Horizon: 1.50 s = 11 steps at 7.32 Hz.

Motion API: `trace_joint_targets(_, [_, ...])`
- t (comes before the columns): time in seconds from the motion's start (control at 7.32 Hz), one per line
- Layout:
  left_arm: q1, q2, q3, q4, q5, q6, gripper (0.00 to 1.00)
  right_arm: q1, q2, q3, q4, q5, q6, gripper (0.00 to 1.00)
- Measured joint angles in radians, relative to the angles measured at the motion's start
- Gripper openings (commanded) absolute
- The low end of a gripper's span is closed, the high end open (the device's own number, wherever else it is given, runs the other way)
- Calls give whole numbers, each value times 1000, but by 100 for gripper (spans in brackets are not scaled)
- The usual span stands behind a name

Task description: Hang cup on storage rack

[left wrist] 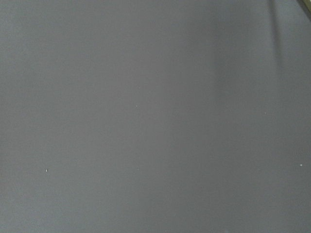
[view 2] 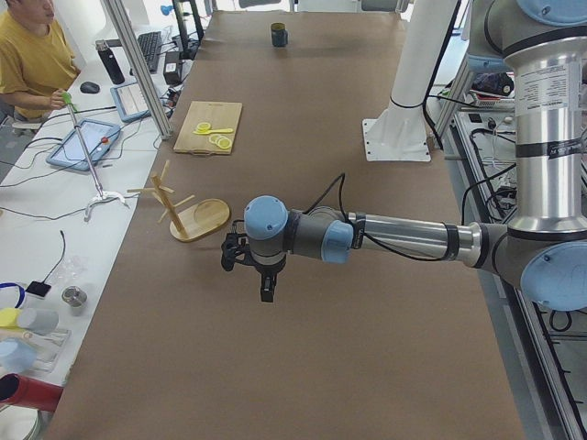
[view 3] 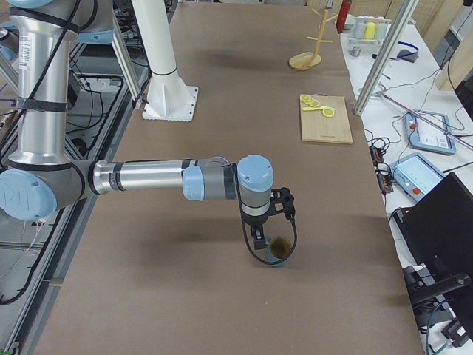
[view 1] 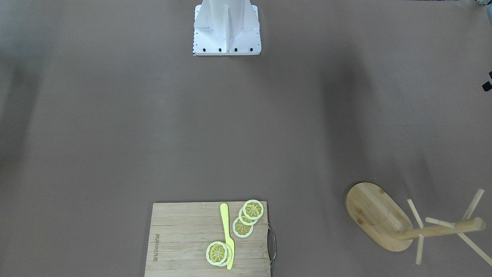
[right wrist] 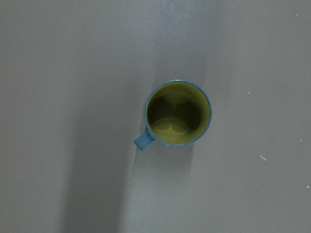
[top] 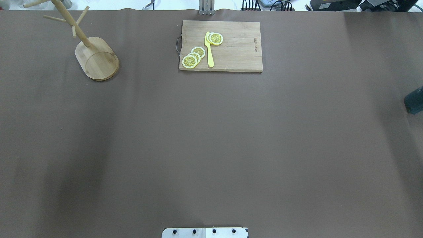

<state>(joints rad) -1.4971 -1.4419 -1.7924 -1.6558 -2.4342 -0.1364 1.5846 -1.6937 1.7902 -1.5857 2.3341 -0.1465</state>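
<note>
The cup (right wrist: 179,113) stands upright on the brown table, yellow-green inside showing, with its handle (right wrist: 143,141) toward the lower left of the right wrist view. It also shows at the right edge of the overhead view (top: 414,99). My right gripper (view 3: 258,238) hangs just above and beside the cup (view 3: 279,249); I cannot tell whether it is open or shut. The storage rack (top: 96,58) stands at the far left corner and also shows in the front view (view 1: 378,217). My left gripper (view 2: 267,291) hovers over bare table near the rack (view 2: 193,211); I cannot tell whether it is open or shut.
A wooden cutting board (top: 238,49) with lemon slices (top: 193,57) and a yellow knife (top: 209,49) lies at the far middle. The robot's white base (view 1: 226,29) stands at the near edge. A person sits beyond the table's far side (view 2: 32,60).
</note>
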Motion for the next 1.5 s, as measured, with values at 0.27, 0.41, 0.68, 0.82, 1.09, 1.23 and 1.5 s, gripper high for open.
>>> trace_joint_targets(0.27, [0,0,-12,1,1,-4,99,0,2,-9,0,4,0,100])
trace_joint_targets(0.41, [1,1,-17,1,3,-5,99,-1,0,-15,1,9,-2,100])
trace_joint_targets(0.68, [0,3,-32,0,7,-7,99,0,-3,-16,1,9,-6,100])
trace_joint_targets(0.82, [0,4,-47,-1,5,-8,99,0,-4,-12,1,9,-9,100])
trace_joint_targets(1.09, [2,-3,-26,-3,7,-7,99,0,-2,-12,2,7,-4,100])
trace_joint_targets(1.23, [3,-5,-7,-4,8,-6,99,0,0,-17,2,9,-2,100])
trace_joint_targets(1.5, [4,-15,47,-70,3,-5,99,0,0,-26,4,9,-1,100])
